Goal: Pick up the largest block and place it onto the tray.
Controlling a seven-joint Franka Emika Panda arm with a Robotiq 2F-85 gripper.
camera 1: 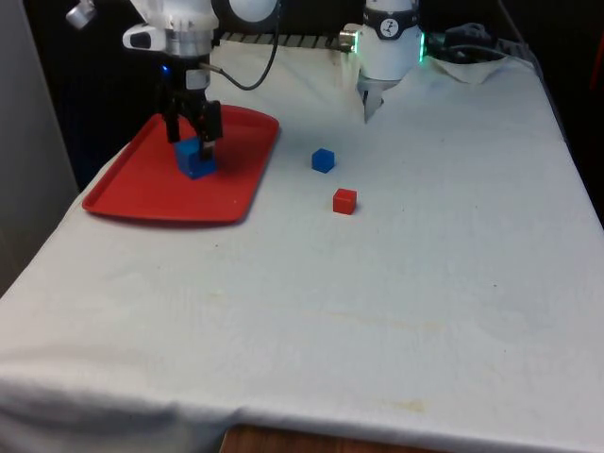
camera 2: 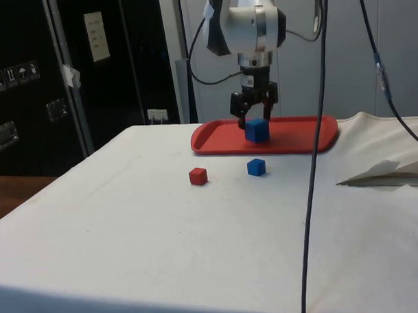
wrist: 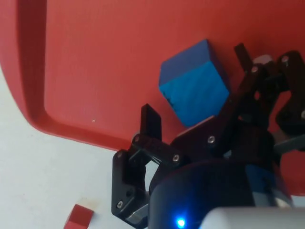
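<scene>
The largest block, a blue cube (camera 1: pixel 195 159) (camera 2: pixel 257 130) (wrist: pixel 193 88), rests on the red tray (camera 1: pixel 142 198) (camera 2: pixel 297 136) (wrist: pixel 95 57) near its middle. My gripper (camera 1: pixel 193 137) (camera 2: pixel 254 117) (wrist: pixel 196 82) hangs just above the cube, open. Its black fingers (wrist: pixel 151 117) stand on either side of the cube's top, and a small gap shows at each side. The tray lies at the front view's left, near the table's far end.
A small blue cube (camera 1: pixel 323 159) (camera 2: pixel 256 167) and a small red cube (camera 1: pixel 344 200) (camera 2: pixel 198 176) (wrist: pixel 78 217) lie on the white cloth beside the tray. A black cable (camera 2: pixel 312 160) hangs down in the side view. A crumpled cloth (camera 2: pixel 388 171) lies at the table's far end.
</scene>
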